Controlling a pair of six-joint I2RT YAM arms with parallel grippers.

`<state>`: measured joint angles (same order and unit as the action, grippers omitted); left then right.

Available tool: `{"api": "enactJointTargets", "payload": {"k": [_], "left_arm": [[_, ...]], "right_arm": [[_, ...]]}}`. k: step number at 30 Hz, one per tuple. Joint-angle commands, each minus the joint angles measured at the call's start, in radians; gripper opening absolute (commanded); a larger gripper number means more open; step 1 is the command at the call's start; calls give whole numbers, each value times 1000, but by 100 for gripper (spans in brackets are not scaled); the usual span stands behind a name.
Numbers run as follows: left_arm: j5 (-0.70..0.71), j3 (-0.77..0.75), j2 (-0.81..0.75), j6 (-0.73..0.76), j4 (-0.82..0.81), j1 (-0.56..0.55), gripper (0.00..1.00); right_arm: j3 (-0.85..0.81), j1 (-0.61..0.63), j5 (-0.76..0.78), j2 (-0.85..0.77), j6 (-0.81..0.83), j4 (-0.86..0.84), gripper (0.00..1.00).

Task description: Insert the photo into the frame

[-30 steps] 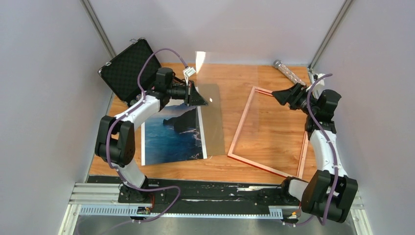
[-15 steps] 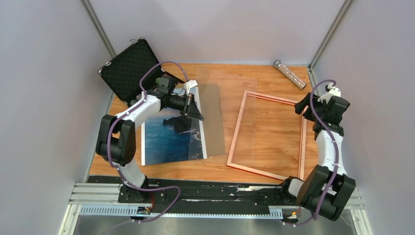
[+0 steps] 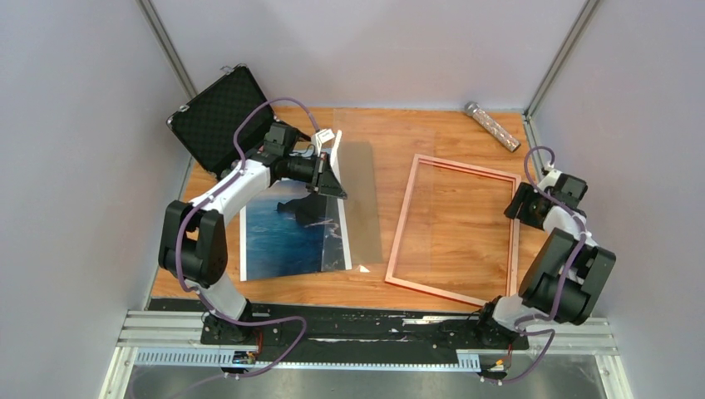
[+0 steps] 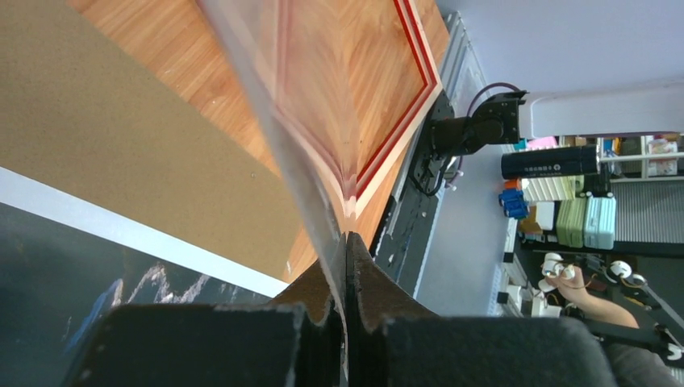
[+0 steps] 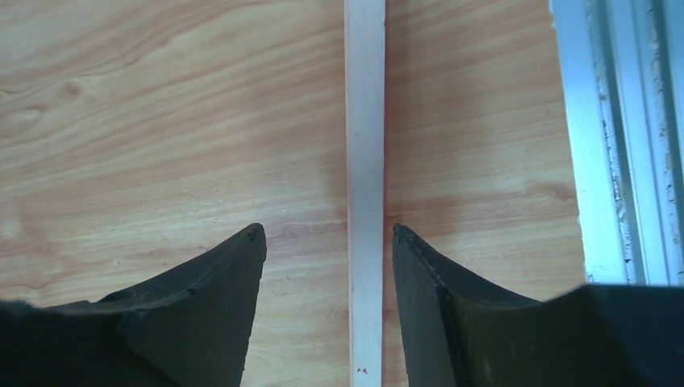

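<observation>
Hard to trace from above: the outline of the clear sheet (image 4: 278, 105), visible only as a faint sheen over the far middle of the worktop (image 3: 366, 287). Far edge of the photo (image 3: 283, 237) covered by the left arm, and its right strip hazed behind the sheet. Cannot tell whether the brown backing board (image 3: 364, 208) overlaps the photo's right border or only meets it. Right hand (image 5: 327, 230) largely buried under its own wrist in the top view.

Compared with one second ago:
- Frame (image 3: 402, 218) no longer tipped up at its far right corner; now flat on the right half of the worktop, pinkish-copper face up.
- Right hand shifted from that far corner to the right rail, nearer.
- Photo and board unmoved.

Left hand (image 3: 331, 173): fingers pressed together, clamped on the edge of the tilted clear sheet.

Right hand: fingers apart, straddling the frame's right rail. Right finger just beside the rail, left finger clear of it.

Photo: flat, picture side up, near left, apart from the frame with the board between. Glossy print with a thin white border.

Frame: thin-edged empty rectangle, with a red lip seen from the left wrist.

Worktop: wood grain.

Far left: open black case (image 3: 218, 116) with a foam lining. Far right: textured metallic cylinder (image 3: 492, 125).
</observation>
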<state>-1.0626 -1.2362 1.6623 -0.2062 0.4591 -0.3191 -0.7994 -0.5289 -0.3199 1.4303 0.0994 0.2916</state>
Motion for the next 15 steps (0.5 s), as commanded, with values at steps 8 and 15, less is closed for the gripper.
{"api": "enactJointTargets", "payload": {"k": [8,15], "left_arm": [[-62,-101,-30,-109,-119,-2,0],[-154,-43,-36,-300,-354,38,0]], "right_arm": [[-106,-10,11,207,41,17,45],[-147,4,-33,274,-47,13,12]]}}
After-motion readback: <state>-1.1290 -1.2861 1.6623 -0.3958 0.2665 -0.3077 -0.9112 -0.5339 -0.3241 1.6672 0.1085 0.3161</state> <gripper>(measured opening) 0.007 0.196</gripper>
